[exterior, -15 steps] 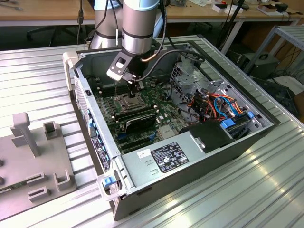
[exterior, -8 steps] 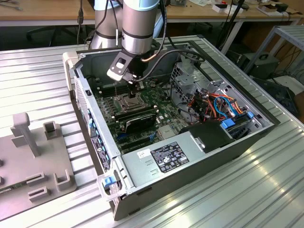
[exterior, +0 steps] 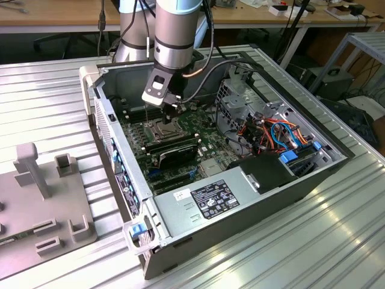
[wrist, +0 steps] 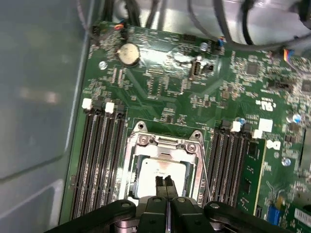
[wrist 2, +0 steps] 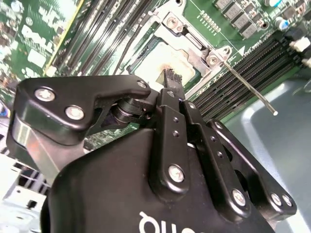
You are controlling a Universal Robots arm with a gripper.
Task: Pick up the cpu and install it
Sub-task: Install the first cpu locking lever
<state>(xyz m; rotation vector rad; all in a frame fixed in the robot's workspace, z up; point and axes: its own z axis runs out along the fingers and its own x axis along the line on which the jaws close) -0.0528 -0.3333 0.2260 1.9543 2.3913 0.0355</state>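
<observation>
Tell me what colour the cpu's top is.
Pale silver-grey, seen best in the first wrist view, where the cpu lies in the socket under the gripper.

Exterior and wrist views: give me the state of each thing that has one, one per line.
case: side open, board exposed.
socket frame: down flat around the cpu.
cpu: lying flat in the socket.
gripper: jaws shut, tips at the cpu's top.
lever: raised off the board.
memory slots: empty beside the socket.
</observation>
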